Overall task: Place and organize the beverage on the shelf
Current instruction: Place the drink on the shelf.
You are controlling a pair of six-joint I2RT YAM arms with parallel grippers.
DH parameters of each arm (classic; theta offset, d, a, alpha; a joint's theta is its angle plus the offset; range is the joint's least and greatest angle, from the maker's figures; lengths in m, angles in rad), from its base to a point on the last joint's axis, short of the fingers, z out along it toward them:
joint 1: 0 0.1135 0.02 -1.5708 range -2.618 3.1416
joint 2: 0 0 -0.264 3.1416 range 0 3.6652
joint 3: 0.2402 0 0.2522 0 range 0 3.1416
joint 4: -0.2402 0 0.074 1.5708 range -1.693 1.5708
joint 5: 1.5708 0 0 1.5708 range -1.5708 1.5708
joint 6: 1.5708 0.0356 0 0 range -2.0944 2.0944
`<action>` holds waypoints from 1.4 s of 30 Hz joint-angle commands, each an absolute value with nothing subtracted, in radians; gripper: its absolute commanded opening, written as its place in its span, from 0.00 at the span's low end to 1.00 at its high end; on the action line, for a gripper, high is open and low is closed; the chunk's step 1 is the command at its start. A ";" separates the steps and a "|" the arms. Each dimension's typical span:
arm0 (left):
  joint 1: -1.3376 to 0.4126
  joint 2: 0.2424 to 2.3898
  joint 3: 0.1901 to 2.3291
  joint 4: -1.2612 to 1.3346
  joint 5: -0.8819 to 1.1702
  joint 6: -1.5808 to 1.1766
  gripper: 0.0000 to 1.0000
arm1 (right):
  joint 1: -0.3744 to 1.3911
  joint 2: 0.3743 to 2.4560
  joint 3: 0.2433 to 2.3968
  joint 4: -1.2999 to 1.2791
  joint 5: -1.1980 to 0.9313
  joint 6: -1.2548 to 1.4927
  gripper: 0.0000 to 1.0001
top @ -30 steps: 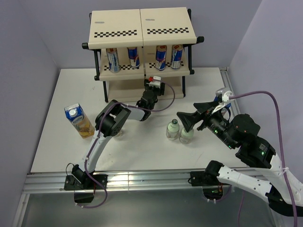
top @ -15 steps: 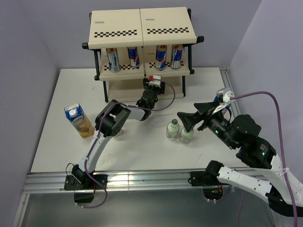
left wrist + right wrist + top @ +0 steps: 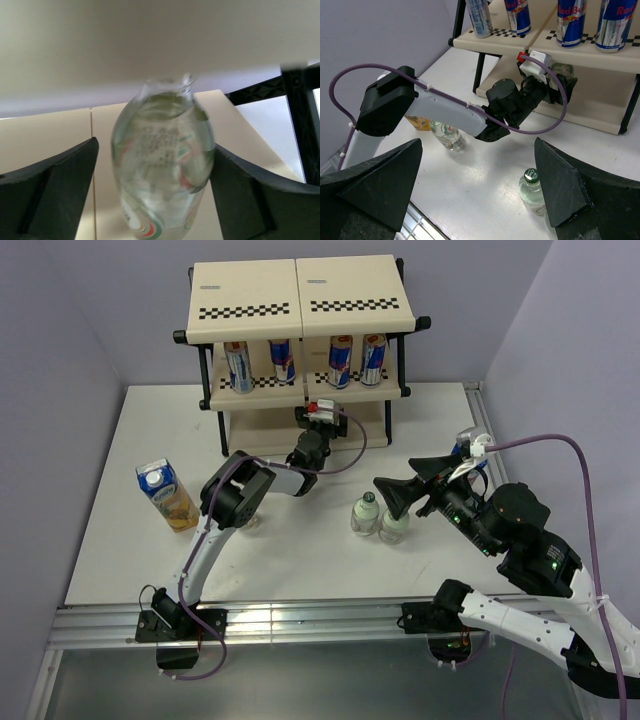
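The shelf (image 3: 250,285) stands at the back, with four cans (image 3: 238,366) in a row on its middle tier. My left gripper (image 3: 317,426) reaches under that tier. In the left wrist view a clear bottle (image 3: 162,165) stands on the cream bottom tier (image 3: 45,135) between my open fingers (image 3: 60,185): the right finger touches it and a small gap shows on the left. My right gripper (image 3: 412,483) is open and empty above two green-capped bottles (image 3: 366,512). Another bottle (image 3: 250,521) stands under the left arm. The yellow carton (image 3: 166,495) stands at the left. The purple carton is out of view.
The left arm (image 3: 440,107) stretches across the table middle towards the shelf. Its purple cable (image 3: 355,445) loops beside the wrist. The shelf's black post (image 3: 300,120) stands right of the held-in bottle. A metal rail (image 3: 300,618) runs along the near table edge.
My left wrist has shifted slightly left at the bottom tier. The right arm and the loose bottles have not moved.
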State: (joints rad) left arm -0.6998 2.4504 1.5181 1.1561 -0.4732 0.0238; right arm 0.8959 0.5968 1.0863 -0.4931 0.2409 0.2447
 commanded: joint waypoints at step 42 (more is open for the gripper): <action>-0.831 1.981 1.132 1.085 -0.684 -0.135 1.00 | 0.881 0.773 1.158 -0.603 0.488 0.311 1.00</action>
